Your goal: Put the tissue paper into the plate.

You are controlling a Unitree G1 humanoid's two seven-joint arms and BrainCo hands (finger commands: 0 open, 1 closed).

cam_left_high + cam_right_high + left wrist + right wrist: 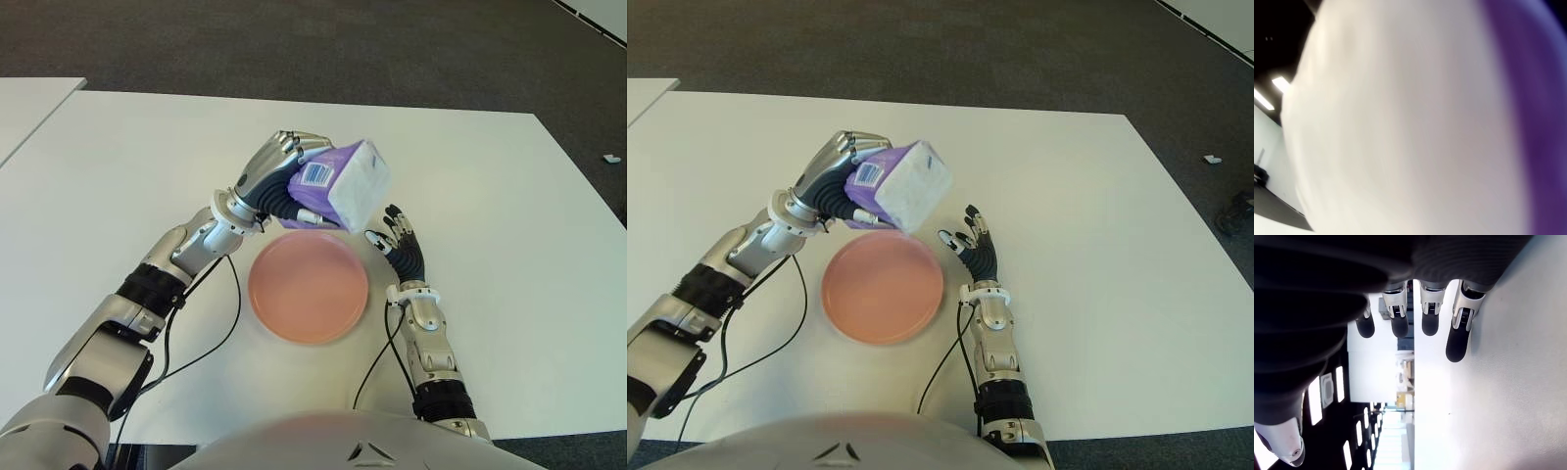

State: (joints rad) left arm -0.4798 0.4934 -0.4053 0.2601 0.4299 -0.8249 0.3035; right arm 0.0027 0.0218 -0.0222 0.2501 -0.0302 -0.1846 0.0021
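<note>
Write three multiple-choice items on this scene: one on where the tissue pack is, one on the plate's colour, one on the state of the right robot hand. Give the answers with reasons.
1. Where is the tissue pack?
A. Flat on the plate
B. Held in the left robot hand, above the plate's far edge
C. On the floor

2. What colour is the plate?
A. Pink
B. Green
C. Black

3. What state is the right robot hand in?
A. Closed on the tissue pack
B. Closed on the plate
C. Open, holding nothing

Answers:
1 B: the left fingers wrap the purple pack, which is lifted off the table.
2 A: the round plate shows pink and has nothing on it.
3 C: its fingers are stretched out beside the plate's right side, with nothing between them.
</note>
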